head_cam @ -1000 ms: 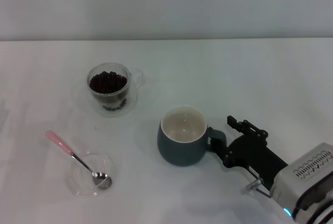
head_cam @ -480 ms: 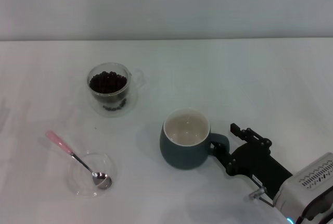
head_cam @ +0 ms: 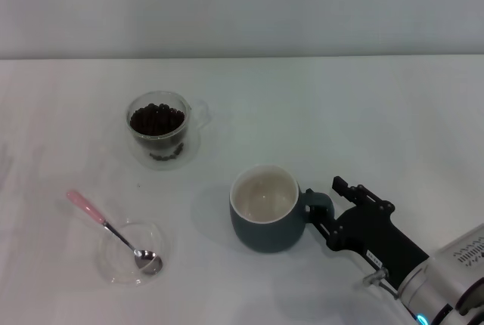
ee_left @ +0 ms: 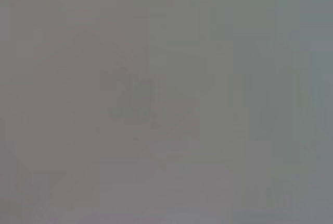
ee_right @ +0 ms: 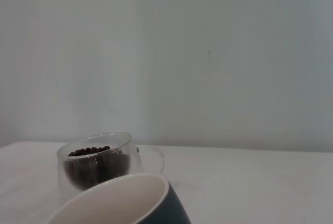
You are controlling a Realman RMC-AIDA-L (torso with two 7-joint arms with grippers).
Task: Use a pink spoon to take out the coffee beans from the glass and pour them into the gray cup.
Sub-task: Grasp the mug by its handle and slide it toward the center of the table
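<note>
Gripping the loop handle of the rounded dark blue-gray ceramic mug [head_cam: 265, 208], the right gripper [head_cam: 324, 212] sits low at the near right of the white table [head_cam: 363, 113], its black fingers part open at that handle. That gray cup is tipped to the left, its cream-white inside bare. Farther off and to the left stands the small clear double-walled glass cup [head_cam: 159, 130], holding a heap of dark coffee beans [head_cam: 156, 119]. At the near left lies the pink-handled teaspoon [head_cam: 113, 230], its silver bowl resting in a shallow clear glass dish [head_cam: 130, 253], the pink handle leaning out over the rim. No left gripper shows anywhere.
</note>
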